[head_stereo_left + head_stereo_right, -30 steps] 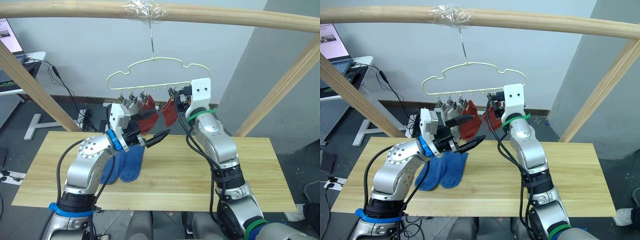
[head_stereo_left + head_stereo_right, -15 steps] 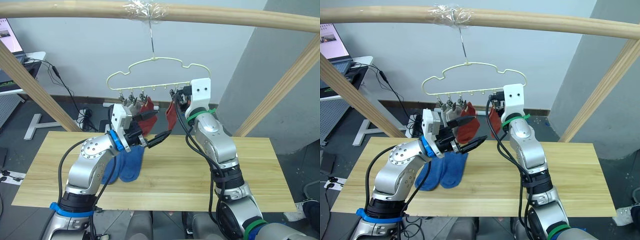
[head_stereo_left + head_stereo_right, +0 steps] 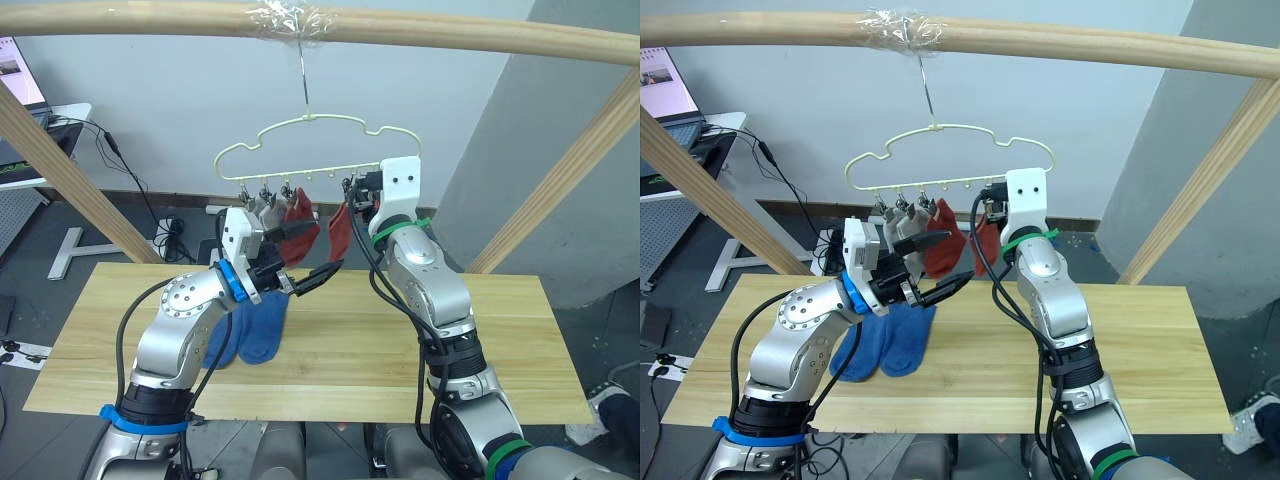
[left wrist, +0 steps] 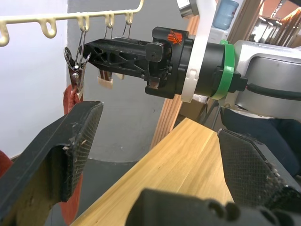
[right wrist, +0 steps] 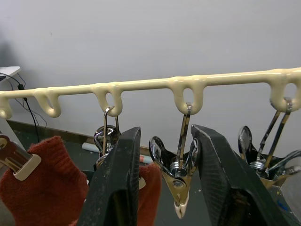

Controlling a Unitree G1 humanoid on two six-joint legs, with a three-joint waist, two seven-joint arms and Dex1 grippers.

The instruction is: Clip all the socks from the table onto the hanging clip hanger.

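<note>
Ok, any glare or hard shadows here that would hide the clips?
Right wrist view: the metal clip between the right gripper's fingers carries bright highlights, but its outline stays readable. Left eye view: the table is evenly lit with no hard shadows; the tape on the pole glints.

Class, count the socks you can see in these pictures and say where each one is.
6: two blue socks lie on the table; two grey socks and two rust-red socks hang clipped on the clip hanger.
</note>
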